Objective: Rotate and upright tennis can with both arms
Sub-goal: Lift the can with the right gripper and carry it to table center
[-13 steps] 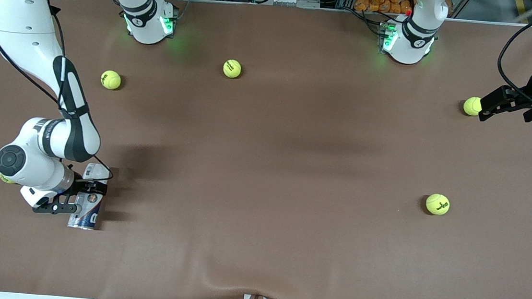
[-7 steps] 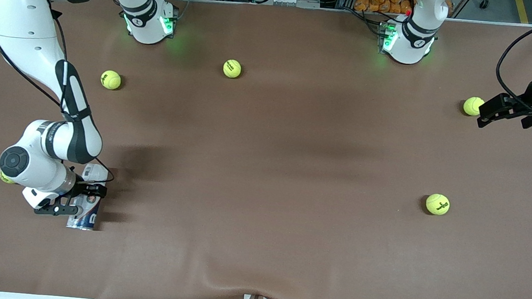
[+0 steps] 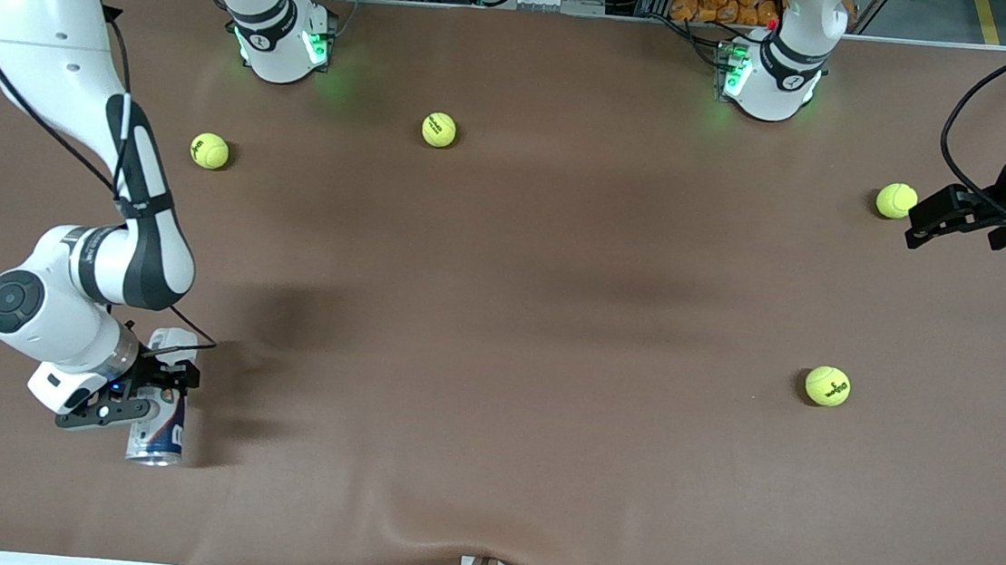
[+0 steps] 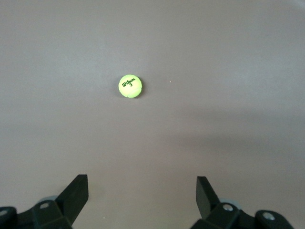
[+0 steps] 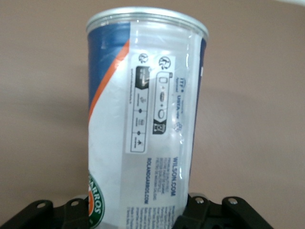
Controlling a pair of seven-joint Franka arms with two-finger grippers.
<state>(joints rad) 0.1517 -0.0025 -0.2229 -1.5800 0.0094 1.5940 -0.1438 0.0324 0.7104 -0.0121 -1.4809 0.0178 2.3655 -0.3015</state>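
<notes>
The right gripper (image 3: 149, 390) has its jaws pinching the tennis can (image 3: 158, 430), which is held above the worktop (image 3: 500, 319) at the right arm's end, silvery rim toward the front camera. The left gripper (image 3: 927, 219) waits with jaws spread at the left arm's end, high above a tennis ball (image 3: 895, 200). Between the two arms lies broad bare worktop, with another ball (image 3: 827, 386) nearer the front camera.

Tennis can (image 5: 143, 129) — glossy plastic, silvery rim; table (image 3: 509, 319) — matt.
</notes>
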